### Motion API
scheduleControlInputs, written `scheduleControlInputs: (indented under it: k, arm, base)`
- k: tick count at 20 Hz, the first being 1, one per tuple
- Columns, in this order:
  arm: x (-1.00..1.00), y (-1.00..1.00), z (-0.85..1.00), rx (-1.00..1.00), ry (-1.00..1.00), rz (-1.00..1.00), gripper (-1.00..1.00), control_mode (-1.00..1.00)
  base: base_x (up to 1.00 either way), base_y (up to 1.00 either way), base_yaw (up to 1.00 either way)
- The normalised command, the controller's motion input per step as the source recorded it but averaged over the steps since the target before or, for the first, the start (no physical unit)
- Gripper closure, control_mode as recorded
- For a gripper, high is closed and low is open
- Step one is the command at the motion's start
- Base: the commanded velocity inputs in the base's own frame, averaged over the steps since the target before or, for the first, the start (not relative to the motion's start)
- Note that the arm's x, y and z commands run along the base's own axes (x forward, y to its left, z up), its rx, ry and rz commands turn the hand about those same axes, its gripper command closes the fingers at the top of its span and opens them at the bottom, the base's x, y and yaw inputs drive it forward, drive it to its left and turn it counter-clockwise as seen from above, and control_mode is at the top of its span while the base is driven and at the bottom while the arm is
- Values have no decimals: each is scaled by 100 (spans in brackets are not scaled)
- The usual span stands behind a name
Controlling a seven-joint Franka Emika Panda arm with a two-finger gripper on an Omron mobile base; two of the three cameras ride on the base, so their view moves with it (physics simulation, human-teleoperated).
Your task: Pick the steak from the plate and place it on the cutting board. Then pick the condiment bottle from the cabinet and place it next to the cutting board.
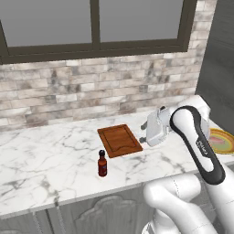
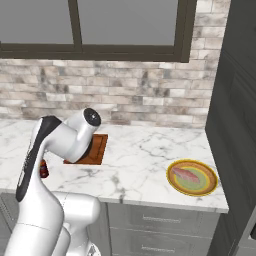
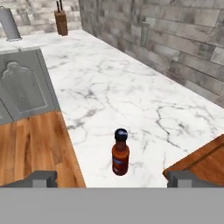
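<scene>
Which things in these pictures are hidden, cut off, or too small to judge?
- Bottle: right base view, mostly behind the arm; its label is too small to read in the hand view.
- Board: right base view, left part behind the arm; hand view, cut by the right edge.
- Plate: left base view, cut by the right edge and the arm.
- Steak: too small to judge its texture.
- Hand: left base view, fingers barely visible.

Arm (image 1: 192,137): glossy white rounded shells with thick tubular links. A black band runs lengthwise along the upper link, carrying small white lettering, too small to read. Joint cap (image 2: 92,117) is a dark grey disc with a lighter centre. Hand (image 1: 155,125) is a boxy white-grey block with dark grey fittings. Fingertips (image 3: 42,178) are small, blocky, dark grey.
</scene>
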Motion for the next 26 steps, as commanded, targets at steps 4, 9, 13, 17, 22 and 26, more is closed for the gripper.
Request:
scheduleControlInputs:
  k: [4, 9, 13, 17, 22, 26]
  arm:
    - [-26, -35, 0, -9, -8, 1, -100, -100]
    - [-13, -39, 0, -4, -5, -2, -100, -100]
    - [0, -40, 0, -6, -2, -9, -100, -100]
    - [0, -34, 0, -7, 0, -16, -100, -100]
    - [10, -29, -6, -11, 0, -23, -100, -100]
    - [11, -29, -10, -14, 0, -24, -100, -100]
  base:
    - [0, 0, 0]
    - [0, 0, 0]
    - [0, 0, 0]
    - [0, 0, 0]
    - [0, 0, 0]
    - [0, 0, 0]
